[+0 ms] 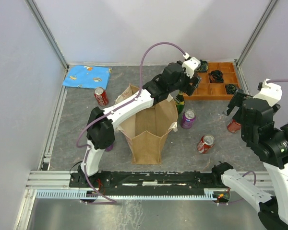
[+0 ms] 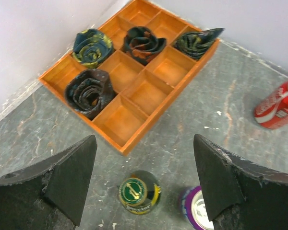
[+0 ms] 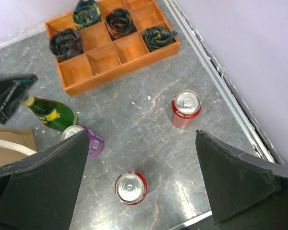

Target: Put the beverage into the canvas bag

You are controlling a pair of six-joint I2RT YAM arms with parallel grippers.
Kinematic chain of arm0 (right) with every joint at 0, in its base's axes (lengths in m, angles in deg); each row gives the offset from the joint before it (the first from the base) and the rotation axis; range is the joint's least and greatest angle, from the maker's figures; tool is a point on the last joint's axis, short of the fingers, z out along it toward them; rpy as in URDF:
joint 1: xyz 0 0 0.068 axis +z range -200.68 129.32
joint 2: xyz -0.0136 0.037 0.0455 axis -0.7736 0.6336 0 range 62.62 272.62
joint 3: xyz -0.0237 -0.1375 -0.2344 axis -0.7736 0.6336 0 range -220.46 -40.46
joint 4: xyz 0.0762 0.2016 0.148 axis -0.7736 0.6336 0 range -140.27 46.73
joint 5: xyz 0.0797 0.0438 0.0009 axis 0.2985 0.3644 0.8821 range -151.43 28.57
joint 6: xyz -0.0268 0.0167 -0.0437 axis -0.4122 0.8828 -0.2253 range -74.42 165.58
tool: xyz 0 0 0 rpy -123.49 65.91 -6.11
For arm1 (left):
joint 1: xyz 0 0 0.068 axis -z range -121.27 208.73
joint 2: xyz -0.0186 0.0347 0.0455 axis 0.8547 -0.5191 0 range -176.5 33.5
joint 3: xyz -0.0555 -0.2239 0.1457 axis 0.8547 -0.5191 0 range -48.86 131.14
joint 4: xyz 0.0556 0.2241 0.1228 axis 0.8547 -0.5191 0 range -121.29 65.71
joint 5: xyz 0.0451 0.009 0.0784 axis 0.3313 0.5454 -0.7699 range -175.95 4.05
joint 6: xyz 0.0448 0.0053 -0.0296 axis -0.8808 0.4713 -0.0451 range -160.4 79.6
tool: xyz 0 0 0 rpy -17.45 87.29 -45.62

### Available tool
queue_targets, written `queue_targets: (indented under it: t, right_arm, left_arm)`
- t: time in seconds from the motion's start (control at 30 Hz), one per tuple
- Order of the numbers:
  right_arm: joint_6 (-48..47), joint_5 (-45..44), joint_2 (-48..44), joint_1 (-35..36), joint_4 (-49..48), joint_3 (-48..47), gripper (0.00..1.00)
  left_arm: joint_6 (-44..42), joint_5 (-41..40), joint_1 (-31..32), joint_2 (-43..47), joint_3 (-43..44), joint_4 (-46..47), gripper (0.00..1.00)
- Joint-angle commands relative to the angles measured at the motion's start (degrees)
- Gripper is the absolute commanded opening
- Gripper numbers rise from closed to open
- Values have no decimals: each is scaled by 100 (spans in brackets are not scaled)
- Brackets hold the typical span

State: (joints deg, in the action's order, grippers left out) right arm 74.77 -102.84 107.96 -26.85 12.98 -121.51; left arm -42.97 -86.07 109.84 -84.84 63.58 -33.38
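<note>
Grey mottled tabletop (image 1: 74, 112) bears the canvas bag (image 1: 146, 139) between pale walls (image 1: 19, 72).

Left arm (image 1: 134, 103): stretched from the near-left base toward the far right, wrist tipped downward.
Left gripper (image 2: 144, 141): jaws spread wide, pointing forward and slightly down, gripping nothing.
Right arm (image 1: 271, 143): folded up over the near-right base, wrist raised at the right side.
Right gripper (image 3: 141, 136): jaws spread wide, pointing forward and slightly down, gripping nothing.
</note>
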Motion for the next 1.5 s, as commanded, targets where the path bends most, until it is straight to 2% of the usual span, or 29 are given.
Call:
queue_targets:
  t: [0.0,0.23,0.43,0.73,0.83,0.93,1.0,1.03,1.07,1.13,1.47]
  right_arm:
    - [210,-251,-14,-27,263,114,99]
    - [243,-312,-118,-20,415,121,99]
    - [295,-350,-192,-25,550,107,99]
    - [342,-334,-175,-25,580,95,99]
    - [342,-348,-177,-28,583,91,99]
    - [342,-383,-191,-24,582,90,99]
    - [347,-403,-200,-24,593,99,99]
    - [350,-411,-201,-25,593,103,99]
    - [357,-414,-209,-21,599,109,99]
    - [374,-435,-225,-21,605,121,99]
    - [412,-478,-307,-28,552,212,99]
  left_arm:
    - [88,-601,-31,-259,424,51,88]
    - [213,-722,-34,-283,22,-63,88]
    - [313,-775,-36,-35,-710,223,88]
    - [439,-863,-31,-51,-1148,564,84]
    - [442,-867,-36,-82,-1204,697,74]
    - [409,-899,-32,-124,-1240,857,58]
    - [395,-913,-32,-152,-1250,945,40]
    - [384,-895,-29,-165,-1240,978,35]
    - [388,-885,-27,-185,-1222,1005,23]
    - [409,-856,-26,-214,-1169,1021,5]
    - [284,-649,-31,-146,-395,1150,3]
